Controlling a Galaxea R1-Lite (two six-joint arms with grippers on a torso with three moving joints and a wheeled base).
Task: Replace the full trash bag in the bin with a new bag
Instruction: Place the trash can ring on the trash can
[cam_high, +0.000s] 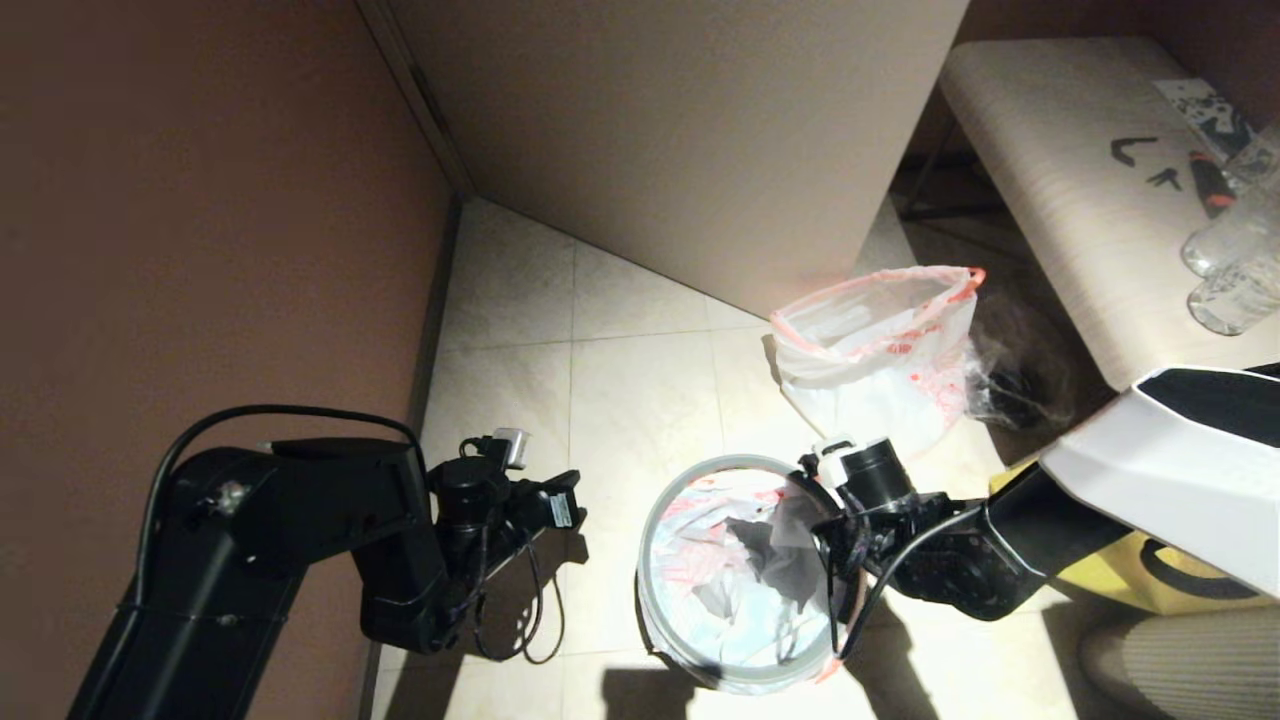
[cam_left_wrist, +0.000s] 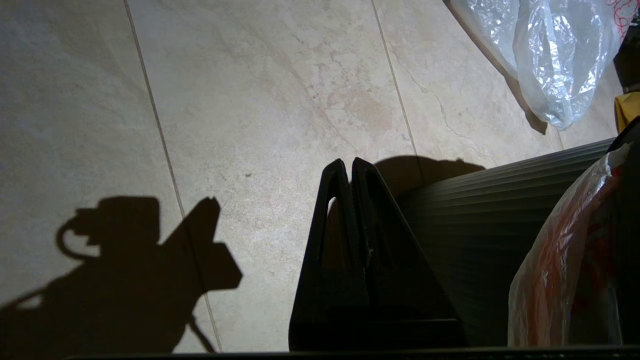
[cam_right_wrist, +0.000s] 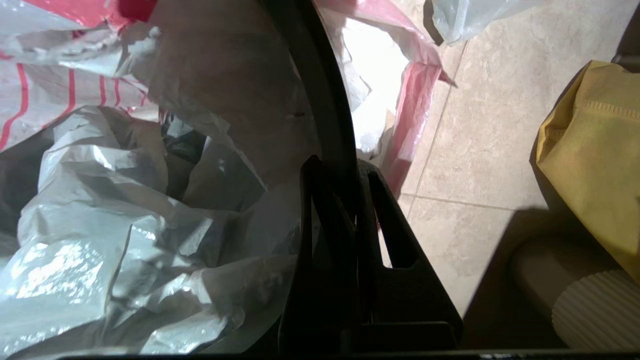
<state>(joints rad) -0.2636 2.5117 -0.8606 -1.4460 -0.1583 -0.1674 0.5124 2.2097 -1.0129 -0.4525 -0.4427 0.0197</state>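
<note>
1. The bin (cam_high: 668, 640) served as the landmark. The full trash bag (cam_high: 725, 580) was still inside it, its red-orange hem draped over the rim on the robot's right side, crumpled bags and grey scraps filling it.
2. The new, empty bag (cam_high: 880, 370) stood on the floor (cam_high: 620, 400) beyond the bin, near the pale cabinet (cam_high: 680, 140), mouth open, well apart from the rim.
3. The right gripper (cam_right_wrist: 356, 167) sat at the bin's right rim. In the right wrist view its fingers were pressed together astride the thin grey hoop (cam_right_wrist: 325, 100), seemingly pinching hoop and film; whether film was truly caught I could not tell.
4. The left gripper (cam_left_wrist: 348, 167) hovered off the bin's left side, close to its ribbed wall, fingers pressed together on nothing.
5. The step in hand looked like lifting the hoop off the bin to free the full bag. Done well, it called for holding the hoop firmly while lifting it clear of the rim and the full bag.
6. The far and left rim showed little hem.
7. The main risk was the hoop slipping from the grip or dragging the full bag along.
8. A yellow tote (cam_right_wrist: 595, 160) lay just right of the bin, close enough to snag the arm.
</note>
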